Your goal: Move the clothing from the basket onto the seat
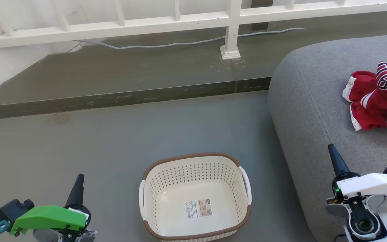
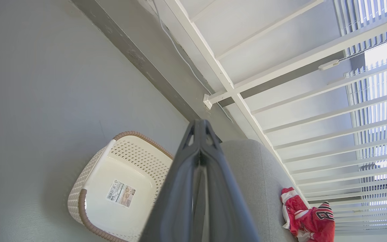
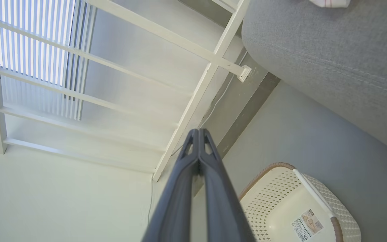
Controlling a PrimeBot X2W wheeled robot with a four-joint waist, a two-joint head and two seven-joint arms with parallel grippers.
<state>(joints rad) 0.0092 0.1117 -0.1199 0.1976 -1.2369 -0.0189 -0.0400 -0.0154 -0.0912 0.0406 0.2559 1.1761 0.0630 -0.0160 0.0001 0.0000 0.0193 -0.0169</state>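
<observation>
The clothing (image 1: 378, 97) is lying bunched on the seat (image 1: 314, 111), outside the basket (image 1: 193, 156); your left gripper (image 1: 80, 178) and right gripper (image 1: 332, 150) are pressing shut, holding nothing. Expect soft, light, floppy cloth (pinch a raised fold).

The head view looks steeply down at the floor (image 1: 79, 141), with the basket (image 1: 195, 168) low in the middle and the seat (image 1: 314, 101) on the right. Each wrist view (rolled sideways) sights along its own fingers, left tool (image 2: 200, 126) and right tool (image 3: 198, 132), obliquely toward the white railing (image 2: 281, 64). All three views share the basket, seat and railing.
</observation>
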